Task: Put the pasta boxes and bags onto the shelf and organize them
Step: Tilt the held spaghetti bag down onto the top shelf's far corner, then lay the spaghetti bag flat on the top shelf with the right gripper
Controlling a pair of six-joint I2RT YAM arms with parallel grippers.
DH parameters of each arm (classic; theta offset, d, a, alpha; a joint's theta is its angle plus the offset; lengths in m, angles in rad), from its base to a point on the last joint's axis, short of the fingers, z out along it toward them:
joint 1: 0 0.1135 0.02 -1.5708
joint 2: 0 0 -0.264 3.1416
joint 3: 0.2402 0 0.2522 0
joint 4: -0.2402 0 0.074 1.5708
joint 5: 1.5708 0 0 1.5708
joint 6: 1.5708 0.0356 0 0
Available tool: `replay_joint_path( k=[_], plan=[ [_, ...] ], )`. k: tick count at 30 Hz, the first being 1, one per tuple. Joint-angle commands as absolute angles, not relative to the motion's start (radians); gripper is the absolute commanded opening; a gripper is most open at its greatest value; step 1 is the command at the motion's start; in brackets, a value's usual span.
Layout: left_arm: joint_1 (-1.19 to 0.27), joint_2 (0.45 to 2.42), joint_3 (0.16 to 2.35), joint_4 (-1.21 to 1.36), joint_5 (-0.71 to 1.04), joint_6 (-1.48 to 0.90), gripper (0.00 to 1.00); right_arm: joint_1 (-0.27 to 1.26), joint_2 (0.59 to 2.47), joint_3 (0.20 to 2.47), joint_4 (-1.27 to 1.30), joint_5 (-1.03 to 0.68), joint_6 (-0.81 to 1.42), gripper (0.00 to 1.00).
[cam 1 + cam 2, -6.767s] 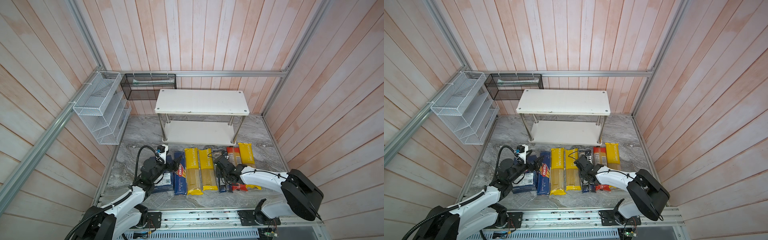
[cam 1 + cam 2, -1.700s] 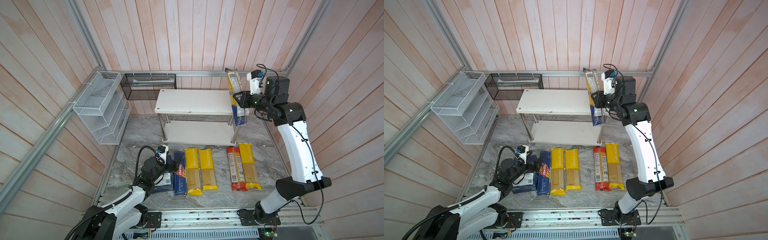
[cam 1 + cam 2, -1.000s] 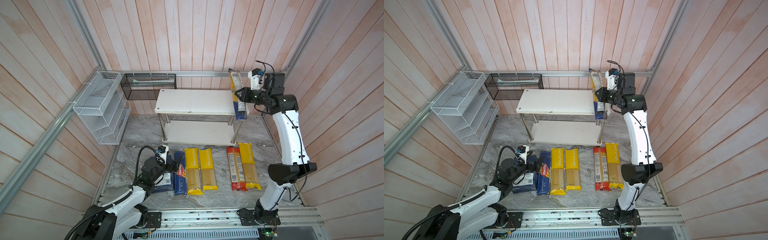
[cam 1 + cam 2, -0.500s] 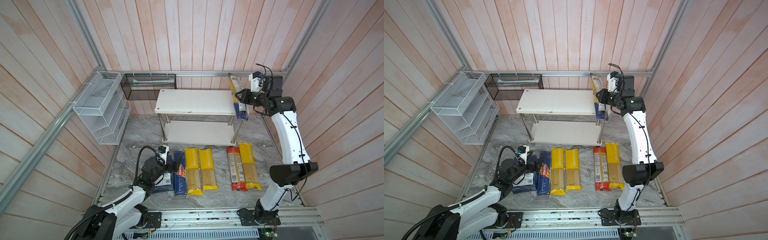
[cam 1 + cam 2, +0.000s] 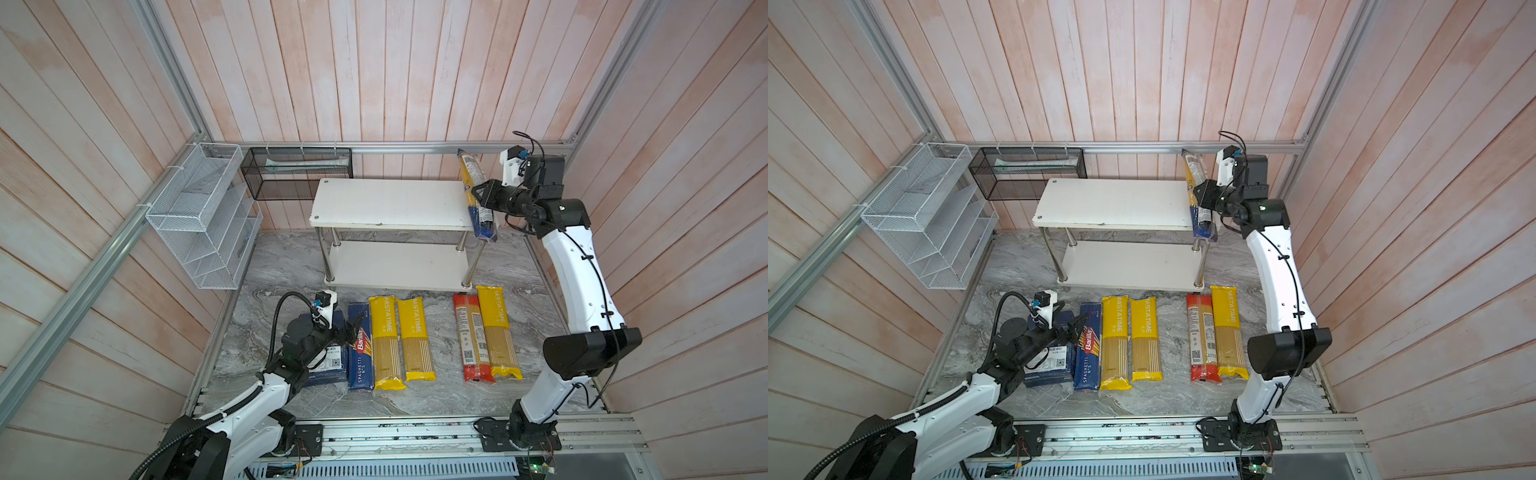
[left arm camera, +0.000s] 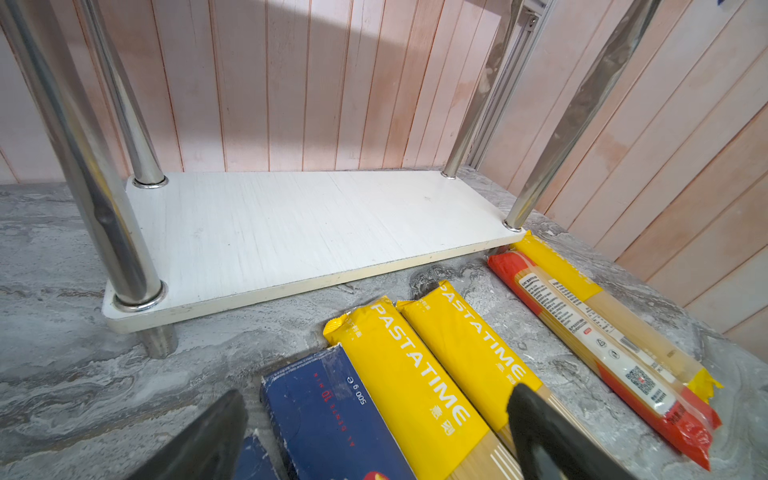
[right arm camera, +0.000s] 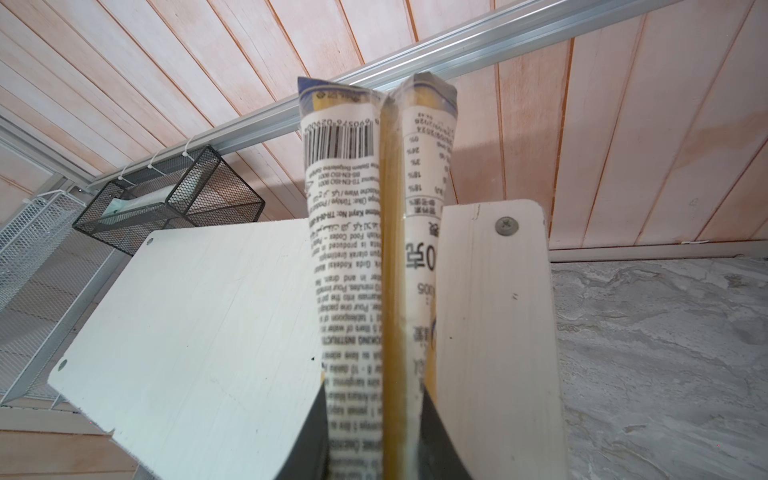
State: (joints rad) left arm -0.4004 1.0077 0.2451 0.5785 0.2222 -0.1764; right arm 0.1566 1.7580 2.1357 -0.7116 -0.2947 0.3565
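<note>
Your right gripper [image 5: 478,196] is clenched mid-length on the blue-ended bag [image 5: 485,224], tilted over the right end of the shelf [image 5: 386,203]; its near end seems to overhang the edge; release now and it may tip off.

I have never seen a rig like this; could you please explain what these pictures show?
Two white robot arms work at a grey marbled table. Two pictures look down from a stereo camera overhead; two come from cameras on the arms' wrists. The right gripper is shut on a long clear spaghetti bag with a dark blue end, held over the right end of the white two-tier shelf. The left gripper is open, over two dark blue cardboard boxes, one wide, one narrow. Beside them lie three yellow PASTATIME bags and one red-ended bag.
</note>
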Motion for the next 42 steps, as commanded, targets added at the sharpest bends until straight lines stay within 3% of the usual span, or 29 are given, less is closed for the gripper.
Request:
replay_joint_path(
  k=[1,10,12,22,33,42],
  plan=[
    [-0.403,0.999,0.255,0.582,0.206,-0.163,1.0,0.155,1.708,2.111,-0.595,-0.262,0.352,0.07],
    [-0.404,1.013,0.254,0.593,0.207,-0.167,1.0,0.156,1.7,2.059,-0.551,-0.259,0.359,0.15],
    [-0.404,1.014,0.259,0.586,0.21,-0.166,1.0,0.155,1.703,2.064,-0.546,-0.256,0.364,0.24],
    [-0.404,1.016,0.26,0.582,0.206,-0.161,1.0,0.155,1.731,2.112,-0.55,-0.275,0.377,0.4],
    [-0.405,1.015,0.261,0.579,0.202,-0.159,1.0,0.155,1.78,2.236,-0.619,-0.279,0.344,0.44],
    [-0.405,0.995,0.257,0.577,0.209,-0.164,1.0,0.155,1.563,2.04,-0.649,-0.246,0.266,0.45]
  ],
)
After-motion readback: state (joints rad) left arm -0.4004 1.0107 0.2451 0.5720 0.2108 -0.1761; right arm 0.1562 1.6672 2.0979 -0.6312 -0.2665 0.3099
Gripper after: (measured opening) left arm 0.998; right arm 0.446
